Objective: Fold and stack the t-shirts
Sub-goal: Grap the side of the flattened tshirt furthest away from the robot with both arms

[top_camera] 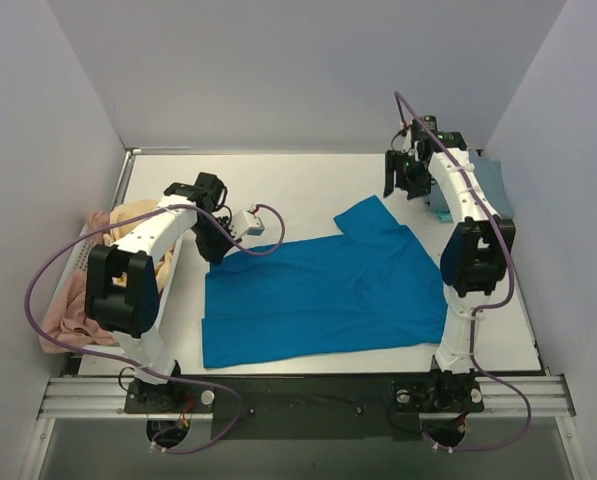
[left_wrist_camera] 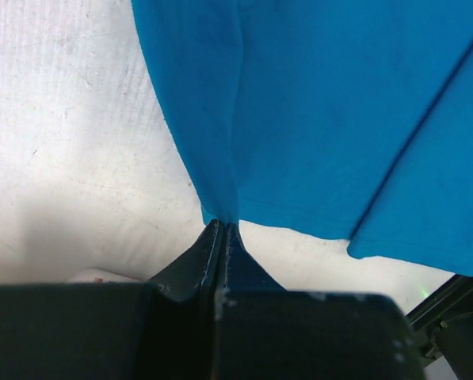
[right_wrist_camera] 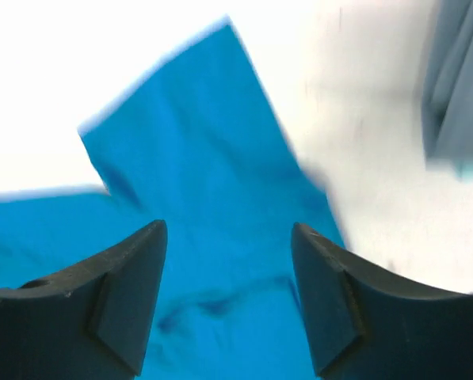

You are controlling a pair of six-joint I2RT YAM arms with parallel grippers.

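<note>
The blue t-shirt [top_camera: 323, 290] is spread flat at the middle of the white table [top_camera: 278, 185]. Its long axis is run from 9 to 3 o'clock, and one sleeve is pointed toward 12 o'clock. Its corner at 10 o'clock is pinched between the jaws of the left gripper [left_wrist_camera: 223, 228]. The right gripper [right_wrist_camera: 228, 233] is held above the sleeve at 1 o'clock, jaws spread. A teal shirt [top_camera: 490, 180] is laid at the table's edge at 2 o'clock. Pink and yellow shirts [top_camera: 68, 320] are heaped in a basket [top_camera: 86, 250] at 9 o'clock. The table is enclosed by plain grey walls [top_camera: 278, 70].
</note>
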